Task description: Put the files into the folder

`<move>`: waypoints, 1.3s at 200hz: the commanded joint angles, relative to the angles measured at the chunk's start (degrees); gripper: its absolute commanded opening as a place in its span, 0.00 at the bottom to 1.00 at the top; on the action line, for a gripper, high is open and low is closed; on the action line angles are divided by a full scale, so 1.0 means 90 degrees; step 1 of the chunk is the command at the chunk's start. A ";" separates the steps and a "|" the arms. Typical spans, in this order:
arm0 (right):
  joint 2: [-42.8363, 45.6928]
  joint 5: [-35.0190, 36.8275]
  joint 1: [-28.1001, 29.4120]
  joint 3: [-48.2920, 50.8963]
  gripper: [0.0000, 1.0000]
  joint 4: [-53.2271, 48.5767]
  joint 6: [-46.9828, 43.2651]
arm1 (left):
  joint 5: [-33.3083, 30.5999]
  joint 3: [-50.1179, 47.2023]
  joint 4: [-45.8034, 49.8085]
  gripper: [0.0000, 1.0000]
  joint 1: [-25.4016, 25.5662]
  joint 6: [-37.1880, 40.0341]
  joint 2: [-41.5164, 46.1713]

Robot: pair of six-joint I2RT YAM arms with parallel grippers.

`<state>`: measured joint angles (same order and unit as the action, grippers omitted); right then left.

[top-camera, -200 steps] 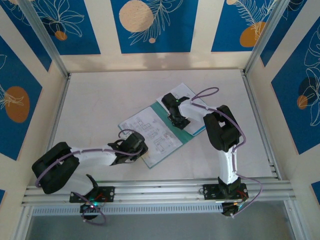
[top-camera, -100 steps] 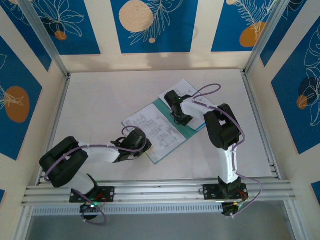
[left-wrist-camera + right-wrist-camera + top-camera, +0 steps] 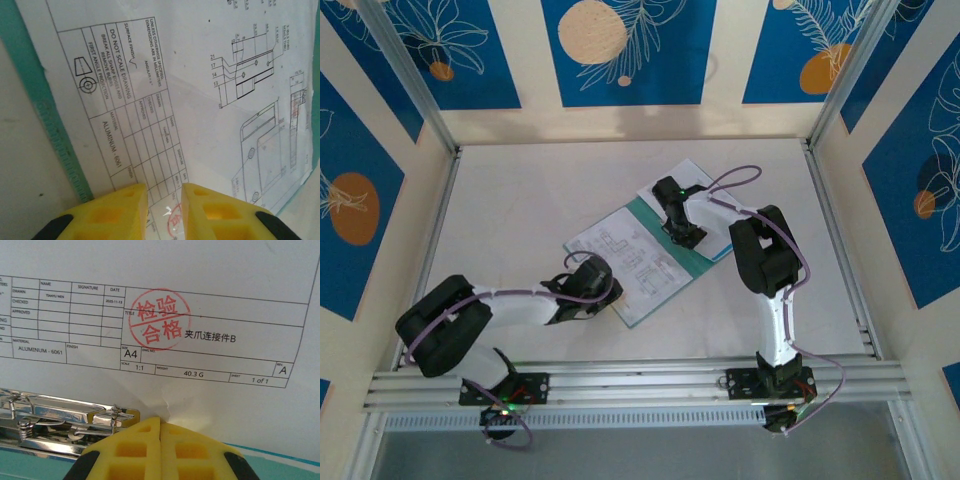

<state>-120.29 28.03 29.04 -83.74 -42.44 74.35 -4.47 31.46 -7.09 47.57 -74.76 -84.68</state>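
Observation:
The teal folder (image 3: 644, 214) lies open mid-table with white printed files (image 3: 632, 258) spread over both halves. My left gripper (image 3: 603, 292) rests at the near left corner of the left sheet (image 3: 200, 75), jaws a little apart, with the drawing's title block showing in the gap (image 3: 165, 196). A teal folder edge (image 3: 30, 75) runs along that sheet's left side. My right gripper (image 3: 682, 236) is over the spine; its fingers (image 3: 160, 421) are shut, pinching the puckered lower edge of the stamped sheet (image 3: 200, 300) beside the folder's metal clip (image 3: 60, 415).
The pale table (image 3: 520, 200) has free room around the folder on all sides. Aluminium rails (image 3: 640, 375) run along the near edge, and patterned walls (image 3: 620, 50) enclose the back and sides.
The folder and sheets have slid slightly away and to the right. Both grippers shifted a little with them. Little moved in the last half second.

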 commanded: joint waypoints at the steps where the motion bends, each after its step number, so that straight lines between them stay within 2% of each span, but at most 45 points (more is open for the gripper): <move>1: -0.2057 -0.1579 0.0056 0.1117 0.00 -0.0670 -0.0030 | 0.0098 0.0302 0.0687 0.25 -0.0033 0.0269 0.0171; 45: -0.1692 -0.2249 0.0174 0.1546 0.00 -0.0287 0.0254 | 0.0310 0.0689 0.0417 0.26 0.0046 0.0290 -0.0154; 95: -0.1272 -0.2841 0.0222 0.1965 0.00 0.0068 0.0805 | 0.0483 0.1129 -0.0022 0.26 0.0274 0.0254 -0.0967; 145: -0.1510 -0.2479 0.0173 0.1623 0.00 -0.0419 0.0734 | 0.0506 0.1690 -0.0257 0.26 0.0657 0.0156 -0.1656; 173: -0.1646 -0.2221 0.0227 0.1546 0.00 -0.0626 0.0659 | 0.0288 0.1834 0.0002 0.26 0.0818 0.0127 -0.1732; 215: -0.1828 -0.1685 0.0284 0.1217 0.00 -0.1053 0.0327 | -0.0008 0.1739 0.0335 0.26 0.0867 0.0110 -0.1665; 260: -0.2104 -0.1102 0.0526 0.0707 0.00 -0.1522 0.0092 | -0.0155 0.1249 0.0236 0.26 0.0790 -0.0030 -0.1520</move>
<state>-120.70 30.09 30.52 -84.16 -42.37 76.44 -2.87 45.56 -6.28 55.05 -73.91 -98.39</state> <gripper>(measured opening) 0.064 0.262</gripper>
